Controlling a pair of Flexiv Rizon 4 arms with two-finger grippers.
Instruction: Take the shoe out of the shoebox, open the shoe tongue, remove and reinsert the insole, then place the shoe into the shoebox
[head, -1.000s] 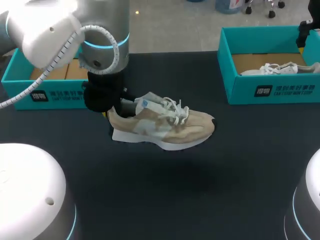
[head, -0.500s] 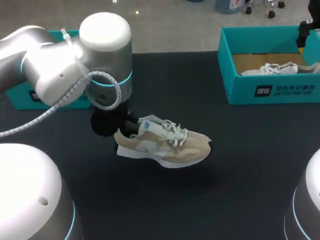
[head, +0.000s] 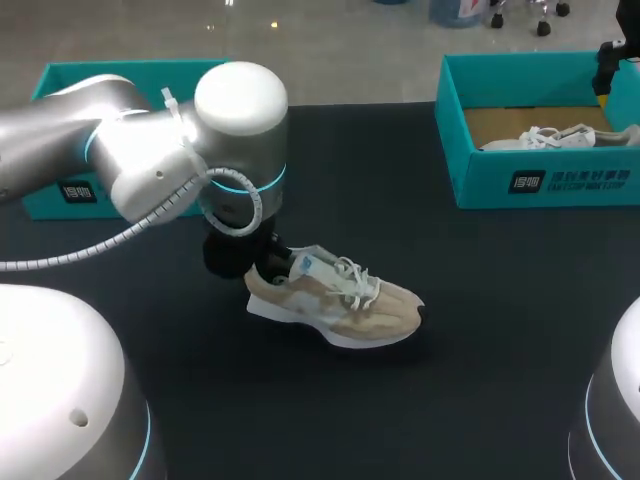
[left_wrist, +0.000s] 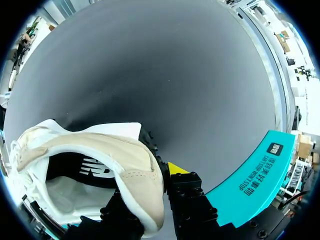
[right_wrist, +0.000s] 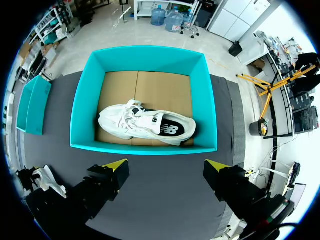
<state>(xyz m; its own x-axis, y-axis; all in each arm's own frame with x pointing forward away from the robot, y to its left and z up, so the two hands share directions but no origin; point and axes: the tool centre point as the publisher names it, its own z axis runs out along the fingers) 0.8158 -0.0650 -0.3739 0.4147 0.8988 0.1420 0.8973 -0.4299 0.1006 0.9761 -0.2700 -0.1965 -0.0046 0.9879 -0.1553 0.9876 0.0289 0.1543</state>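
Observation:
A beige shoe (head: 345, 300) with white laces lies low on the dark table near its middle, toe pointing right. My left gripper (head: 262, 268) is shut on its heel. In the left wrist view the heel collar (left_wrist: 142, 175) sits pinched between the two black fingers, and one yellow tip (left_wrist: 175, 168) shows beside it. A teal shoebox (head: 60, 185) stands open at the back left, behind my left arm. My right gripper (right_wrist: 166, 167) hangs open above a second teal shoebox (right_wrist: 142, 54), with nothing between its fingers.
The right shoebox (head: 540, 180) at the back right holds a white shoe (head: 555, 138), also seen as a white shoe (right_wrist: 145, 125) in the right wrist view. My arm bases (head: 60, 400) fill the front corners. Bare dark mat lies ahead of the beige shoe.
My left arm has carried the beige shoe forward, slightly right and lower onto the table, uncovering the left shoebox behind it. The right arm has not moved.

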